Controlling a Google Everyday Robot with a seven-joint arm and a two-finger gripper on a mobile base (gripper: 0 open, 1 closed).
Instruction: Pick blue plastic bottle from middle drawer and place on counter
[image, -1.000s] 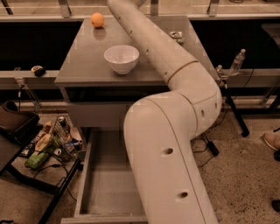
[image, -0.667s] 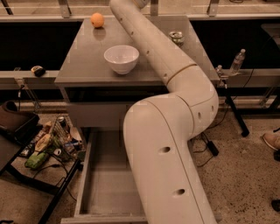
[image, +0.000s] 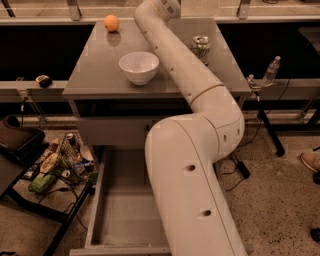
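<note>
Gripper: outside the frame, beyond the 12 o'clock edge, so it cannot be told whether it is wide, narrow or holding anything. The arm (image: 200, 90) carrying it enters large at 6 o'clock, bends at an elbow near 3 o'clock of centre, and runs diagonally over the counter (image: 97, 70) to leave the frame at 12 o'clock. Blue plastic bottle: not identifiable anywhere in view, and its place cannot be told, since the arm covers the right part of both the drawer and the counter. Middle drawer (image: 127, 210): pulled fully out toward 6 o'clock, with the visible left part of its floor plain grey and its left wall visible along its full length. Above it a closed drawer face (image: 107, 132) sits below an open dark gap under the counter. On the counter, an orange (image: 111, 22) lies at 11 o'clock near the far edge. A white bowl (image: 139, 66) stands upright toward 9 o'clock of the arm's forearm, just beside it. A can (image: 201, 46) stands at 1 o'clock on the far side of the arm, close to it. Off the cabinet at 3 o'clock, a clear bottle (image: 271, 70) stands upright on a separate stand, well apart from the counter's contents. At 8 o'clock a heap of mixed packets (image: 55, 165) lies in and around a wire basket, behind a black frame, beside the drawer's left wall. A shoe (image: 311, 161) shows at the 3 o'clock edge on the speckled floor.
</note>
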